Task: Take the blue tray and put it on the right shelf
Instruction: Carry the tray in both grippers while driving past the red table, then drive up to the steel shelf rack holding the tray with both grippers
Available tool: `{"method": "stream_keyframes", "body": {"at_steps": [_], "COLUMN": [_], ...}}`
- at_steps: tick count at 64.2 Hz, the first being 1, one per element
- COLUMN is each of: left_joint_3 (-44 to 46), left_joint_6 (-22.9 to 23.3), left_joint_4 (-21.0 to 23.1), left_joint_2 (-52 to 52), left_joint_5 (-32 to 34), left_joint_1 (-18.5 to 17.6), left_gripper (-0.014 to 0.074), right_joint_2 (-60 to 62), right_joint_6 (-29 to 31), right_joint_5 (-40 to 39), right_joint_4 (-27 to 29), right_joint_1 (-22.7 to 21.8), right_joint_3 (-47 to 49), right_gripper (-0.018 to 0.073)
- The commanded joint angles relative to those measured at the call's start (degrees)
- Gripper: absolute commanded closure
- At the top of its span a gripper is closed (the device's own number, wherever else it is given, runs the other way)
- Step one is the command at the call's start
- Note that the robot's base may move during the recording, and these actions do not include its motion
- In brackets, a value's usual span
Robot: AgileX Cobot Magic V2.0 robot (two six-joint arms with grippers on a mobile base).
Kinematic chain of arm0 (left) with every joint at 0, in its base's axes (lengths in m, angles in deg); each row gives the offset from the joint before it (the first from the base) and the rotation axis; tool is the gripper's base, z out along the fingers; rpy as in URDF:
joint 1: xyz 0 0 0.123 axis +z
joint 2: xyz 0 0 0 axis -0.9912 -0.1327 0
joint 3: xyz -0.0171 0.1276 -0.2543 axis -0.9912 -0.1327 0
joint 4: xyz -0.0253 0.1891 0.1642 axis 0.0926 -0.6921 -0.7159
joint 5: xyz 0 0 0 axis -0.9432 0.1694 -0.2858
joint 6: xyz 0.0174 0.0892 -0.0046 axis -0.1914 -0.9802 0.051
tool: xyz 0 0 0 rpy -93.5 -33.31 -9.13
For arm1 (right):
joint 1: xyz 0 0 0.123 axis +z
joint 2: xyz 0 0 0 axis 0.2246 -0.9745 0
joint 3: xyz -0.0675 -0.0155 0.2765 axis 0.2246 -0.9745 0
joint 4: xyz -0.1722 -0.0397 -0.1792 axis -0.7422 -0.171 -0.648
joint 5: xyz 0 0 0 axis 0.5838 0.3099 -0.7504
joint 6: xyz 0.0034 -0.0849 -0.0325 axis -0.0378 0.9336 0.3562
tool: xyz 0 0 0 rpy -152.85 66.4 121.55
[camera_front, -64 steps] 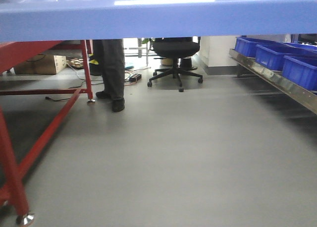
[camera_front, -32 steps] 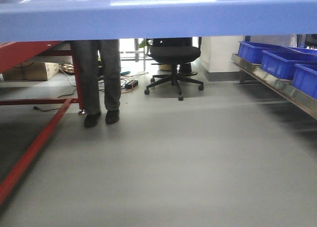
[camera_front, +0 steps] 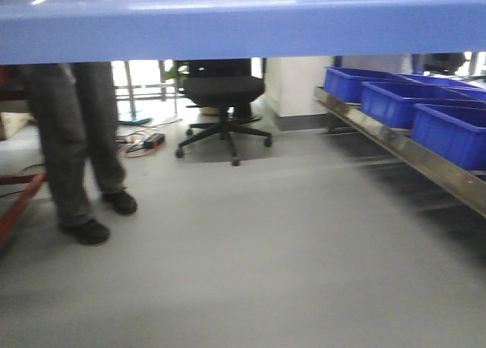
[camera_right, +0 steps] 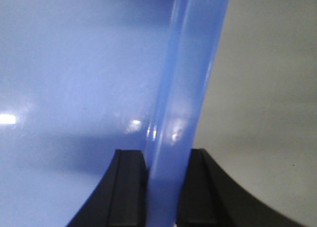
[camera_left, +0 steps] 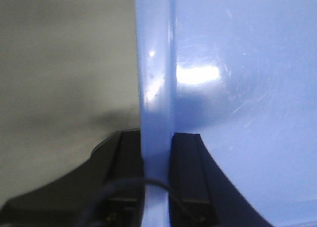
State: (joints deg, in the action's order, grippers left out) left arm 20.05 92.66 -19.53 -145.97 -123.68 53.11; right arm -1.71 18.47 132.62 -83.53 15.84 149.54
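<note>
The blue tray (camera_front: 243, 29) spans the whole top of the front view, held up in the air, its light blue rim facing me. In the left wrist view my left gripper (camera_left: 157, 152) is shut on the tray's left rim (camera_left: 156, 88), one black finger on each side of the wall. My right gripper (camera_right: 166, 160) is shut on the tray's right rim (camera_right: 188, 78) the same way. The right shelf (camera_front: 402, 147) is a shiny steel rail running along the right of the front view, low and off to the side of the tray.
Several deep dark-blue bins (camera_front: 395, 101) stand on the steel shelf. A person's legs (camera_front: 76, 150) stand at the left. A black office chair (camera_front: 224, 97) sits at the back, cables (camera_front: 144, 141) on the grey floor beside it. A red table bar (camera_front: 15, 204) shows at the left edge.
The view has swung to the right: the red table has slid almost out on the left, the legs and chair have shifted left, and the shelf with its bins has come nearer. The tray stays gripped.
</note>
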Motion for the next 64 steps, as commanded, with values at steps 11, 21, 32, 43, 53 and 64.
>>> {"method": "stream_keyframes", "body": {"at_steps": [11, 21, 32, 43, 53, 64], "left_joint_3": [2.0, 2.0, 2.0, 2.0, 2.0, 2.0], "left_joint_6": [-0.6, -0.6, -0.6, -0.6, -0.6, -0.6], "left_joint_4": [2.5, 2.5, 2.5, 2.5, 2.5, 2.5], "left_joint_2": [1.3, 1.3, 1.3, 1.3, 1.3, 1.3], "left_joint_5": [-4.2, -4.2, -4.2, -4.2, -4.2, -4.2], "left_joint_1": [-0.6, -0.6, -0.6, -0.6, -0.6, -0.6], "left_gripper": [0.0645, 0.0645, 0.0645, 0.0645, 0.0645, 0.0645], "right_joint_2": [1.5, 1.5, 1.5, 1.5, 1.5, 1.5], "right_joint_6": [1.7, 1.7, 1.7, 1.7, 1.7, 1.7], "right_joint_5": [-3.4, -3.4, -3.4, -3.4, -3.4, -3.4], "right_joint_4": [-0.1, -0.1, -0.1, -0.1, -0.1, -0.1], "right_joint_1": [-0.1, -0.1, -0.1, -0.1, -0.1, -0.1], "right_joint_3": [1.7, 1.7, 1.7, 1.7, 1.7, 1.7], "right_gripper": [0.0502, 0.0502, 0.0502, 0.0502, 0.0502, 0.0502]}}
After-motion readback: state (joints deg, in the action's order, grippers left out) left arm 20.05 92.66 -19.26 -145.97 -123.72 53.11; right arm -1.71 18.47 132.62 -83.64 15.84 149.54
